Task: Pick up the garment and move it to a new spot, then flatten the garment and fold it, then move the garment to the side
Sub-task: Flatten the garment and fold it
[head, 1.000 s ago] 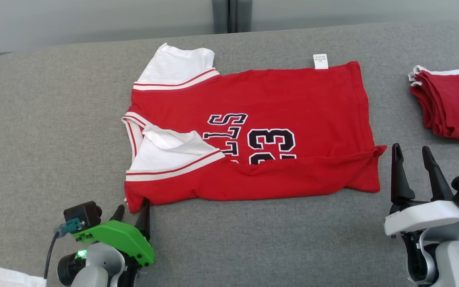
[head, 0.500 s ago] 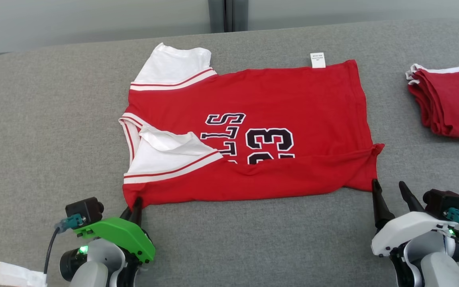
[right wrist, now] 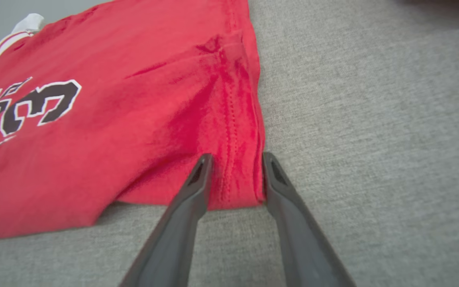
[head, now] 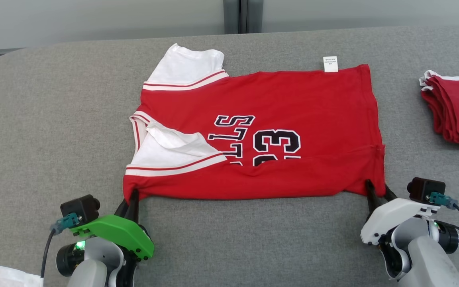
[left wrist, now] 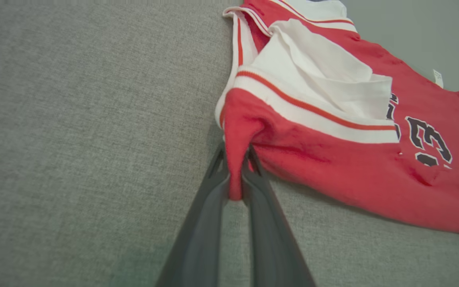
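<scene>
The garment (head: 261, 103) is a red jersey with white sleeves and a black "23", lying spread on the grey table (head: 54, 119) with its near edge folded over. My left gripper (head: 132, 195) is shut on the near-left corner. In the left wrist view a bunch of the garment (left wrist: 333, 167) is pinched between the fingers of the left gripper (left wrist: 235, 153). My right gripper (head: 377, 187) is at the near-right corner. In the right wrist view its jaws stand apart, the right gripper (right wrist: 237, 157) straddling the hem of the garment (right wrist: 114, 119), which lies unpinched between them.
A stack of folded red garments (head: 458, 107) sits at the right edge of the table. A white scrap (head: 10, 277) lies at the lower left, beside my left arm. Bare grey cloth stretches to the left and along the front.
My right gripper came down to the near-right hem corner and its jaws narrowed around it. The left gripper shut on the near-left corner a second ago and holds. The camera shifted slightly.
</scene>
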Motion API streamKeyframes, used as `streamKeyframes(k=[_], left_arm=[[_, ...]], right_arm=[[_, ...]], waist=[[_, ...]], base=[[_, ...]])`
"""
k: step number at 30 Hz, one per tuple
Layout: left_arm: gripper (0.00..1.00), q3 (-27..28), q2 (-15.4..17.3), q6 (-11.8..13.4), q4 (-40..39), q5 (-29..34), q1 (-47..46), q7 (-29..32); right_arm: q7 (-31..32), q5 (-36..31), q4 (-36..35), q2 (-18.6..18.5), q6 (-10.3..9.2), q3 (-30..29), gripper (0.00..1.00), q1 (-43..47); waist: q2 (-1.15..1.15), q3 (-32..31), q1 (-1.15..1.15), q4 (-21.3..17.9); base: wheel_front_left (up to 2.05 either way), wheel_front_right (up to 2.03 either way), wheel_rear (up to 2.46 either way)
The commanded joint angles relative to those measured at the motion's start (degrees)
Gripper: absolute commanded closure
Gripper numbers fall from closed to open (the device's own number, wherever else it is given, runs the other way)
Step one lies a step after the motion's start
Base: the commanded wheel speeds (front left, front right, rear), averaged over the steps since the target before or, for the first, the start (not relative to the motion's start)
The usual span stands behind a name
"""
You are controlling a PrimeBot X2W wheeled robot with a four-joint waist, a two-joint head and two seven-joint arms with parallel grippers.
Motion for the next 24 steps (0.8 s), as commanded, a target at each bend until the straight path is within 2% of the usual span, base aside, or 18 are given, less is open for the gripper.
streamKeyframes(k=[1,6,12,18,24], left_arm=[[1.0,0.14,0.6,0.31,-0.46,0.06,0.18,-0.61],[1.0,0.01,1.95,-0.49,-2.49,0.26,0.84,-0.63],[1.0,-0.88,4.57,-0.76,-8.73,0.53,4.7,2.62],[1.0,-1.09,7.49,1.15,-16.96,0.11,11.93,8.31],[1.0,-1.67,7.27,2.86,-21.75,-0.72,16.88,11.17]], right_arm=[[0.32,0.67,0.6,0.12,0.0,0.56,1.0,-0.62],[0.91,3.58,-2.77,-0.04,0.0,1.13,1.0,0.19],[5.65,4.28,-12.74,-0.83,0.0,-0.66,1.0,5.69],[10.96,5.58,-22.48,-0.83,-0.03,-2.81,1.0,14.33],[12.84,6.64,-26.94,-0.28,-0.03,-3.47,1.0,19.12]], waist=[[0.0,-0.31,0.0,-0.18],[0.0,-1.61,0.0,-0.69],[0.0,-2.95,0.0,-1.05],[0.0,-2.86,0.0,-1.3],[0.0,-1.58,0.0,-1.72]], base=[[0.0,0.0,0.0],[0.0,0.0,0.0],[0.0,0.0,0.0],[0.0,0.0,0.0],[0.0,0.0,0.0]])
